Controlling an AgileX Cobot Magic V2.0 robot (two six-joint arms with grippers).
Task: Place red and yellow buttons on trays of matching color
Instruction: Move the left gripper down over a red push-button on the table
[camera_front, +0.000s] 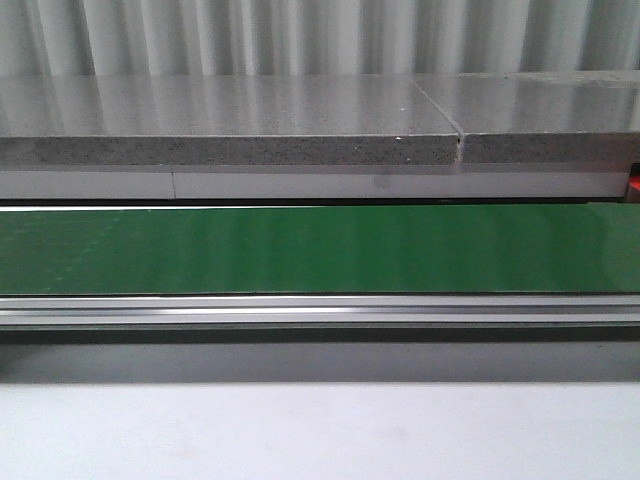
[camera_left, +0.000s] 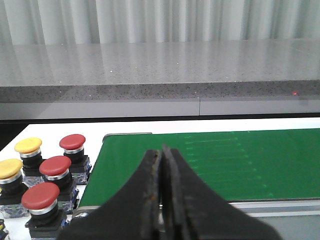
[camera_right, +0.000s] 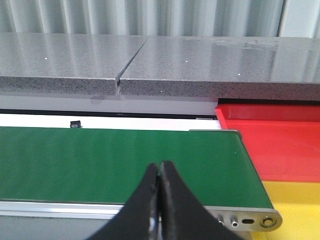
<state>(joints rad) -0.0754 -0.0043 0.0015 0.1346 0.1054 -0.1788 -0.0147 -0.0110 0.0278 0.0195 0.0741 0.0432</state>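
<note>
Left gripper (camera_left: 161, 165) has its jaws pressed together, empty, parked over the near edge of the green conveyor belt (camera_left: 225, 160). Right gripper (camera_right: 159, 175) same: closed on nothing, over the belt's other end. Red buttons (camera_left: 55, 166) and yellow buttons (camera_left: 28, 145) stand clustered just off the belt's end on the left gripper's side. Red tray (camera_right: 280, 140) and yellow tray (camera_right: 295, 205) butt against the opposite end, likely so the belt ferries buttons across. No button picked yet.

belt (camera_front: 320, 250): matt green | counter (camera_front: 220, 105): speckled glossy stone | rail (camera_front: 320, 310): brushed metal
</note>
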